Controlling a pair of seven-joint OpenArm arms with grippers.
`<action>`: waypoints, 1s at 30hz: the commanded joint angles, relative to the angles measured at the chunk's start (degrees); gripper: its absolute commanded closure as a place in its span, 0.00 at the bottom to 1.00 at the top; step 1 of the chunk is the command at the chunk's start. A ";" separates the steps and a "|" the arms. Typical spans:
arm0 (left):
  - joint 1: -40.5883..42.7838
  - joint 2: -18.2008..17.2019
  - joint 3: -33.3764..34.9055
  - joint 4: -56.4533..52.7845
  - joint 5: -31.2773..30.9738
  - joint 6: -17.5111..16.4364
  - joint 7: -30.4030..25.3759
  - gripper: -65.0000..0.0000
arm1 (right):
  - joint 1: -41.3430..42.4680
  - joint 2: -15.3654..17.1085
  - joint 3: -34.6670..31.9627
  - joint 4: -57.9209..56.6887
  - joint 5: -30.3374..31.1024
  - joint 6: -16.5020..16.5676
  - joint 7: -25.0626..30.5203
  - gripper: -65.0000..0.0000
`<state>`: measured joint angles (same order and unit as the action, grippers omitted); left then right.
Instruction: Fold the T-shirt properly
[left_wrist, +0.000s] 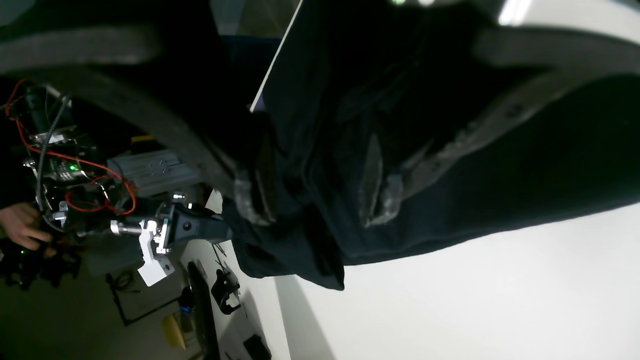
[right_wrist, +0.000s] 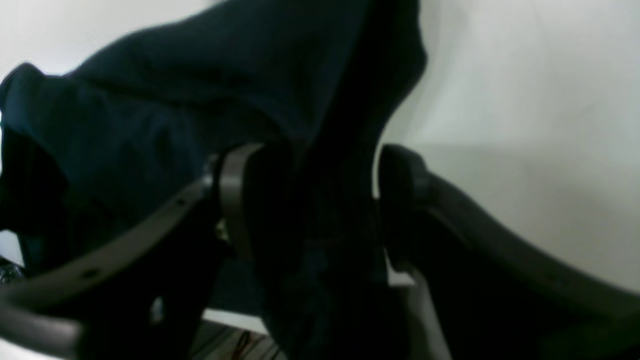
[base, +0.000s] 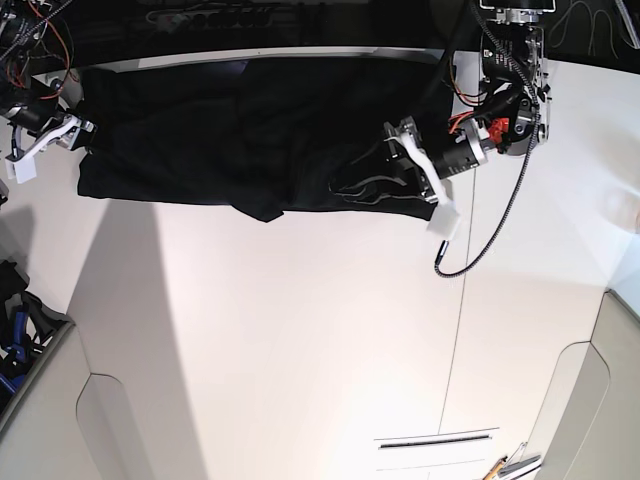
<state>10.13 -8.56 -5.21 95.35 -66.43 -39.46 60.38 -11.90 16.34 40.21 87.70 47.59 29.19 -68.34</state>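
The black T-shirt (base: 230, 130) lies spread in a long band along the far edge of the white table (base: 300, 350). My left gripper (base: 348, 187) is raised over its near right part. In the left wrist view the left gripper (left_wrist: 315, 200) has a bunched fold of the T-shirt (left_wrist: 500, 175) beyond its open, empty fingers. My right gripper (base: 80, 135) is open at the shirt's left end at the table's left edge. In the right wrist view the right gripper (right_wrist: 310, 200) has dark T-shirt cloth (right_wrist: 175, 90) showing between its open fingers. The collar is not visible.
A black cable (base: 490, 240) loops from the left arm down over the table. Wiring and electronics (left_wrist: 75, 175) and a person's hand (left_wrist: 20, 225) are beyond the table's left edge. A narrow slot (base: 435, 438) sits near the front edge.
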 joint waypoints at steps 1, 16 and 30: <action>-0.61 -0.20 -0.07 1.03 -1.46 -0.54 -1.01 0.53 | 0.31 0.96 0.28 0.72 2.19 0.87 0.55 0.47; -0.55 -0.20 -2.47 7.85 -1.18 -0.54 -0.57 0.53 | 0.98 0.98 0.28 0.79 2.84 0.83 -0.74 1.00; 3.43 -0.63 -16.70 11.78 2.49 -0.54 -0.59 0.53 | 0.72 0.94 0.28 7.39 13.33 3.28 -6.99 1.00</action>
<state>13.85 -8.71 -21.82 106.13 -62.43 -39.46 60.60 -11.57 16.34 40.16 94.19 59.44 32.14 -75.77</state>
